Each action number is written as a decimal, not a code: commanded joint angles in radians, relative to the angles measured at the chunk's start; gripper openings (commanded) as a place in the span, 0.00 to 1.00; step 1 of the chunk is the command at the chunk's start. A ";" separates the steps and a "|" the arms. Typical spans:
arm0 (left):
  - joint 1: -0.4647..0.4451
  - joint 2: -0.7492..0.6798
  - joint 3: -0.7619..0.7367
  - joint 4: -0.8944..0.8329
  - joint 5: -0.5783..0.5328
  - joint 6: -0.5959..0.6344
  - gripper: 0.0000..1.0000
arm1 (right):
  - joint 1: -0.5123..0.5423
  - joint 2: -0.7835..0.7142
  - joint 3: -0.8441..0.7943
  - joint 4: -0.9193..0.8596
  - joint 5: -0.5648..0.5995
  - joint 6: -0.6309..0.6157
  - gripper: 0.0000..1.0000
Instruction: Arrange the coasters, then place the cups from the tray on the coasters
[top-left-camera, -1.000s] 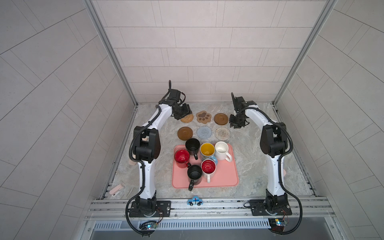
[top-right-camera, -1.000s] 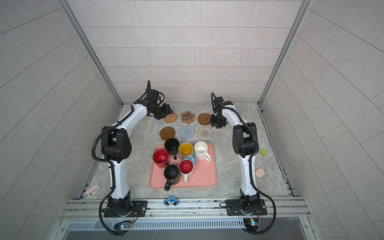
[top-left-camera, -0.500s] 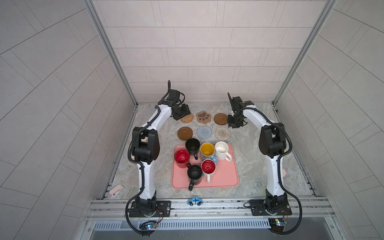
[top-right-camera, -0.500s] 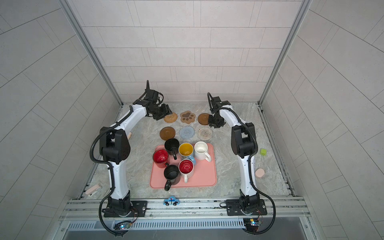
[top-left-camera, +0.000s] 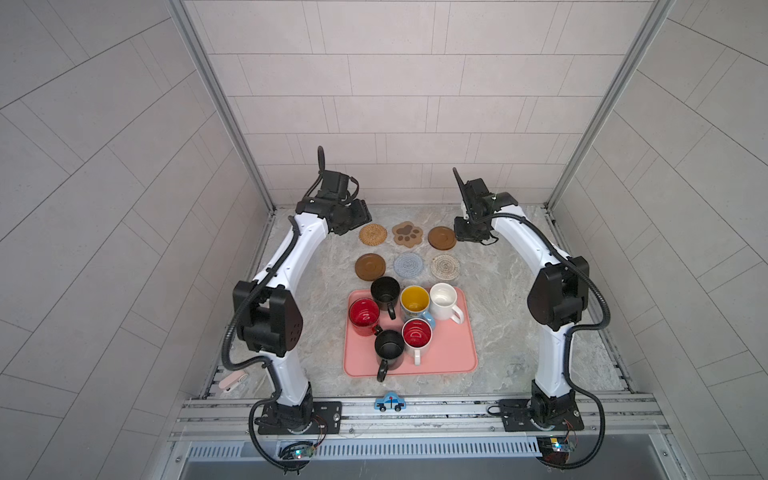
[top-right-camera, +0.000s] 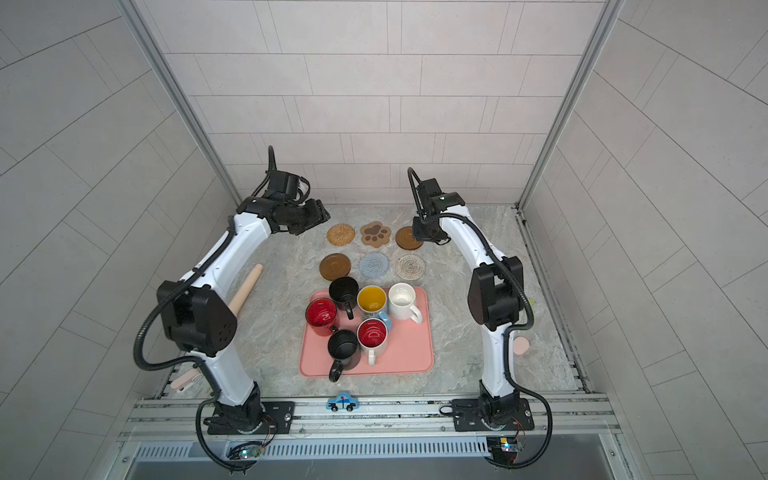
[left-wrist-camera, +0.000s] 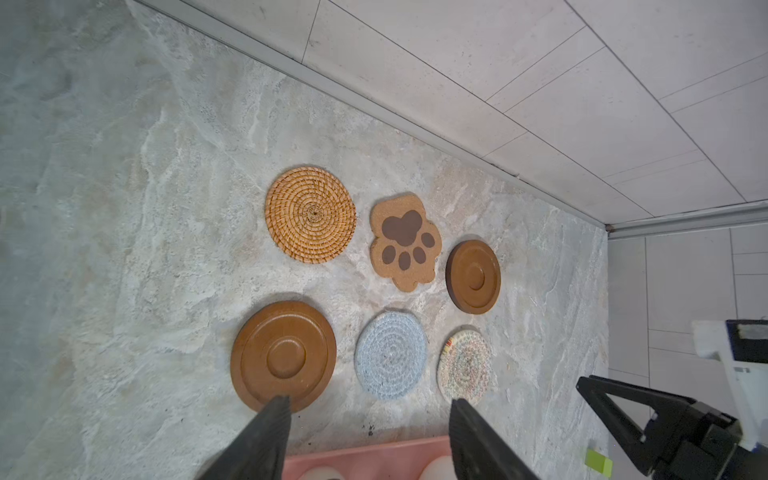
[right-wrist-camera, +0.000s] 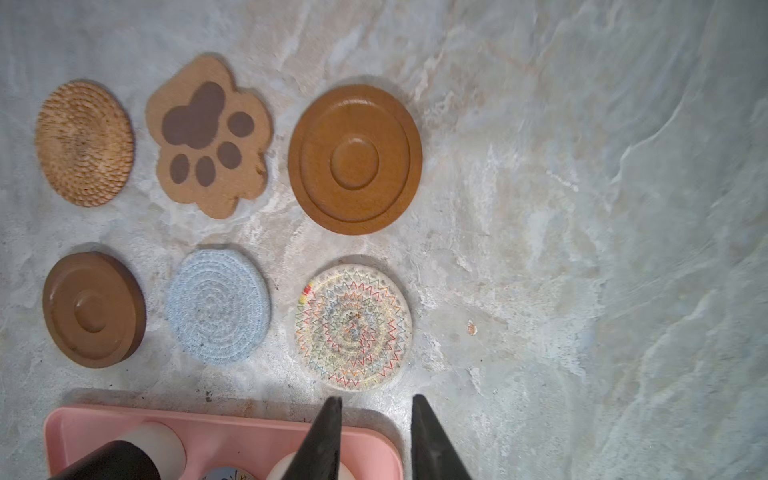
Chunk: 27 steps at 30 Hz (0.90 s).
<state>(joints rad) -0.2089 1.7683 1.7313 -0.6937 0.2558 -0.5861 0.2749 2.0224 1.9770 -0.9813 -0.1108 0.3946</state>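
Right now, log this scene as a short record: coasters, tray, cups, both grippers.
coasters: six, flat, in two rows of three, all bare
tray: pink, nearer the arm bases than the coasters
cups: six, upright, all on the tray
left gripper: open, empty
right gripper: open, empty, narrower gap
stage: no cup on a coaster yet

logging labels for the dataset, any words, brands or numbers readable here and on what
No text can be read in any view.
Blue cup: a print on its side, too small to read.
Toy car: a small dark mark on top, too small to read.
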 joint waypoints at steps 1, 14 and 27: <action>0.005 -0.102 -0.116 0.054 -0.012 0.000 0.68 | 0.052 -0.122 -0.059 -0.010 0.095 -0.086 0.32; 0.005 -0.526 -0.630 0.333 -0.057 0.009 0.69 | 0.149 -0.573 -0.529 0.081 0.157 -0.066 0.35; 0.005 -0.690 -0.779 0.377 -0.044 0.019 0.71 | 0.202 -0.720 -0.714 0.045 0.159 -0.020 0.36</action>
<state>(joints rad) -0.2089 1.1194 0.9783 -0.3607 0.2131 -0.5842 0.4564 1.3373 1.2861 -0.9154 0.0319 0.3500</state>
